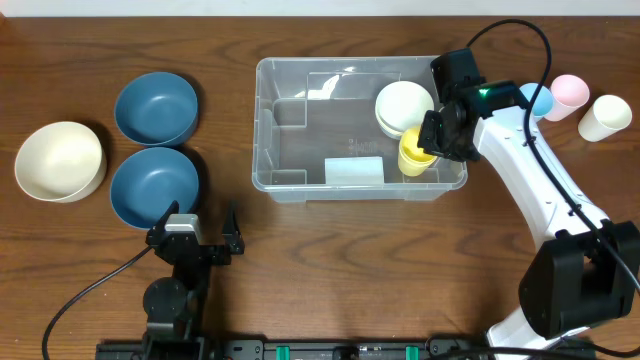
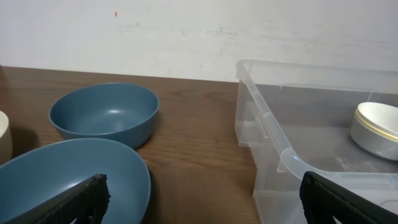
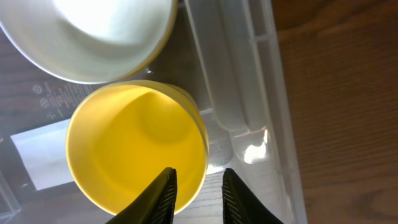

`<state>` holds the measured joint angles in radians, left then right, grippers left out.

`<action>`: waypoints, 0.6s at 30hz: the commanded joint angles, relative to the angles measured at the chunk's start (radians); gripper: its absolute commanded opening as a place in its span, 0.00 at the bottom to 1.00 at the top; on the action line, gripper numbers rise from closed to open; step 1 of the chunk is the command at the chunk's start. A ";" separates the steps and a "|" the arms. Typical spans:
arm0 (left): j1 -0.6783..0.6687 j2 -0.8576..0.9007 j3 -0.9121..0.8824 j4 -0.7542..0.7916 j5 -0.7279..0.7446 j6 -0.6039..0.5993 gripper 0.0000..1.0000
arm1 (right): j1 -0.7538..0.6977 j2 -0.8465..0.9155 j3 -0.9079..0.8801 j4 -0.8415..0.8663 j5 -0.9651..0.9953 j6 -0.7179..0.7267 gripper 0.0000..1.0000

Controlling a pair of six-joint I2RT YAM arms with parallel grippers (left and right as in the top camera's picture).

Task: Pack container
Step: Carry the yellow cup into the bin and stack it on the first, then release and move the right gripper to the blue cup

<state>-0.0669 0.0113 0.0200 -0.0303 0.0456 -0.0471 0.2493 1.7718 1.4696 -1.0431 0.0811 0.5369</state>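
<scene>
Left tool, near edge of counter: jaws spread wide, empty. Two blue bowls just beyond. Container, mid-counter, clear. Right tool, inside its right end: jaws slightly parted astride yellow cup rim, not clamping. Cream bowl farther in.

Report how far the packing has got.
Done: a white bowl sits in the container. In hand: the yellow cup stands inside too, the right gripper with fingers loosely astride its rim. Left: two blue bowls, a cream bowl and three cups outside; the left gripper is open.
</scene>
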 commanded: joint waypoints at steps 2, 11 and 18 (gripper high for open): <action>0.005 -0.001 -0.016 -0.040 -0.019 0.017 0.98 | 0.006 -0.038 0.075 -0.017 -0.014 -0.025 0.26; 0.005 -0.001 -0.016 -0.040 -0.019 0.017 0.98 | -0.139 -0.126 0.167 -0.023 0.002 -0.029 0.36; 0.005 -0.001 -0.016 -0.040 -0.019 0.017 0.98 | -0.353 -0.059 0.165 0.079 0.002 -0.012 0.40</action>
<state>-0.0669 0.0113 0.0200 -0.0307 0.0456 -0.0471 -0.0498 1.6703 1.6272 -0.9863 0.0757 0.5156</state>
